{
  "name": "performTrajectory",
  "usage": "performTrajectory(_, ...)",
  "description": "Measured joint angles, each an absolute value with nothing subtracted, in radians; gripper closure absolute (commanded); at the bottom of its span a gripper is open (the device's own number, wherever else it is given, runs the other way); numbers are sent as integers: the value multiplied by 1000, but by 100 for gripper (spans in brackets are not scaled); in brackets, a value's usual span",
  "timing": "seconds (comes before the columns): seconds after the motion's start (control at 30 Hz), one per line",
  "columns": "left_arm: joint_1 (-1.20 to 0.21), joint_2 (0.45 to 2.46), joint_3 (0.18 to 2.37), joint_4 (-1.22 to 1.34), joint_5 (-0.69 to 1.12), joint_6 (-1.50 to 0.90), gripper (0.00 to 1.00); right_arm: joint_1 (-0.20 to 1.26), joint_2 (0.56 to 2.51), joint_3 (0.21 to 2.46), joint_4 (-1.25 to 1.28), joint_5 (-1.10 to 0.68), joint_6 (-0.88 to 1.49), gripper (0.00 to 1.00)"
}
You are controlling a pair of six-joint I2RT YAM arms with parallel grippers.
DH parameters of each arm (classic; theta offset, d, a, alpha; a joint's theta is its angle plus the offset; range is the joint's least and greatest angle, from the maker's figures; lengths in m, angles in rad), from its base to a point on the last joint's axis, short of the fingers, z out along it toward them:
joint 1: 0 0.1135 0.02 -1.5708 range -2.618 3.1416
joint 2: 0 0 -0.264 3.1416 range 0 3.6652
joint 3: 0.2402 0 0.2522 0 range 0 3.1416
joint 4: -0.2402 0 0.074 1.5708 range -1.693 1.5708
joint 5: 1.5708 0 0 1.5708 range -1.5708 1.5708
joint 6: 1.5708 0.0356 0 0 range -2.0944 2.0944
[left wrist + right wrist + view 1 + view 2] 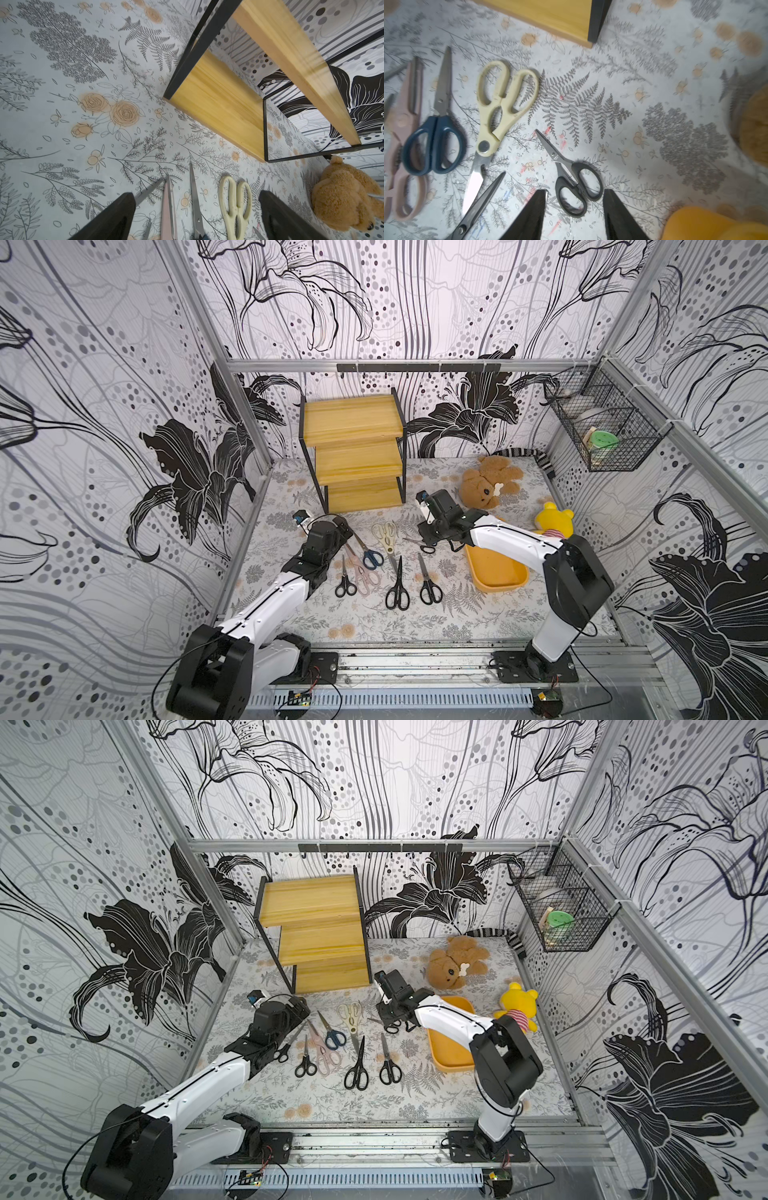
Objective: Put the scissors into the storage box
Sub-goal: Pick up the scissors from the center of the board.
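Several scissors lie in a row on the floral mat. A small black pair (426, 548) (571, 180) lies next to the yellow-orange storage box (498, 572) (716, 224). My right gripper (428, 537) (575, 193) is over it, and its fingers are still well above the handle loops. Cream shears (386, 536) (500, 99), a blue-handled pair (372, 559), a pink pair (365, 576) and black pairs (397, 593) lie to the left. My left gripper (345, 526) (196, 194) hovers wide open over the blade tips, holding nothing. No scissors show in the visible part of the box.
A tiered wooden shelf (353, 456) stands behind the scissors. A brown teddy (490, 485) and a yellow plush (555, 520) lie at the back right, near the box. A black wire basket (602, 427) hangs on the right wall.
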State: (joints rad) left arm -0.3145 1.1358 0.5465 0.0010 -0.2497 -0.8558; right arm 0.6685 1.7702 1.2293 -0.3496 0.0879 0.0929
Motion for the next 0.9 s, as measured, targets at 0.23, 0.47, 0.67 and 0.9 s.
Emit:
performTrajectory(0.23,-320,1138,555,-1,-207,-878,2,668,1895,1345,-471,119,81,68)
performTrajectory(0.47,-329,1143,554,1,-172,-897,2,615,1920,1380,-530,83,56,70)
performTrajectory(0.67,-342,1143,553,4,-157,-905,2,543,1929,1386,-565,48,33,70)
performTrajectory(0.9,-353,1143,553,6,-156,-912,2,548,1962,1386,-572,9,25,72)
